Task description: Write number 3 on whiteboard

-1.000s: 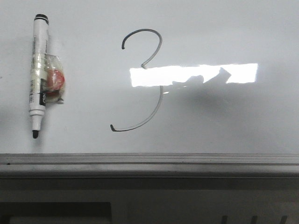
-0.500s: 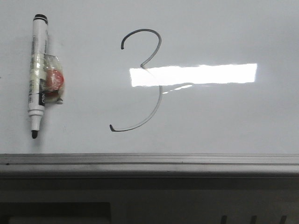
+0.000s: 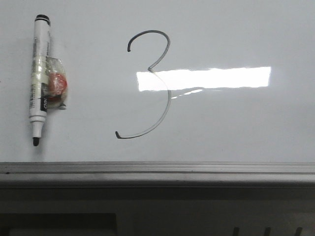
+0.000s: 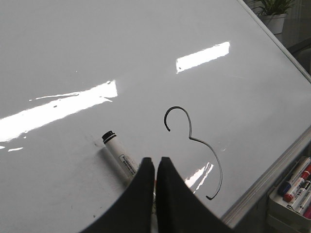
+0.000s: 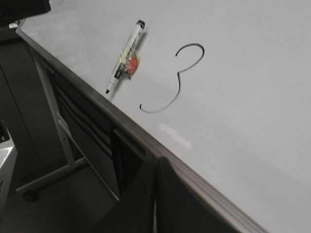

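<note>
The number 3 (image 3: 150, 32) is drawn in thin dark grey on the whiteboard (image 3: 236, 128), left of the bright light reflection. It also shows in the left wrist view (image 4: 189, 138) and the right wrist view (image 5: 179, 82). A white marker pen (image 3: 39, 64) with a black tip sticks to the board at far left, a red taped piece on its side. My left gripper (image 4: 155, 162) is shut and empty, off the board, in front of the pen (image 4: 119, 150). My right gripper (image 5: 155, 167) is shut and empty, below the board's rail. Neither gripper shows in the front view.
A grey metal rail (image 3: 157, 169) runs along the board's lower edge, with the dark stand frame (image 5: 53, 121) below. A tray of spare markers (image 4: 296, 184) hangs at one end. A potted plant (image 4: 272, 9) stands beyond the board's far edge.
A dark shadow of an arm that crossed the right part of the light reflection earlier has gone. The 3 and the pen are unchanged.
</note>
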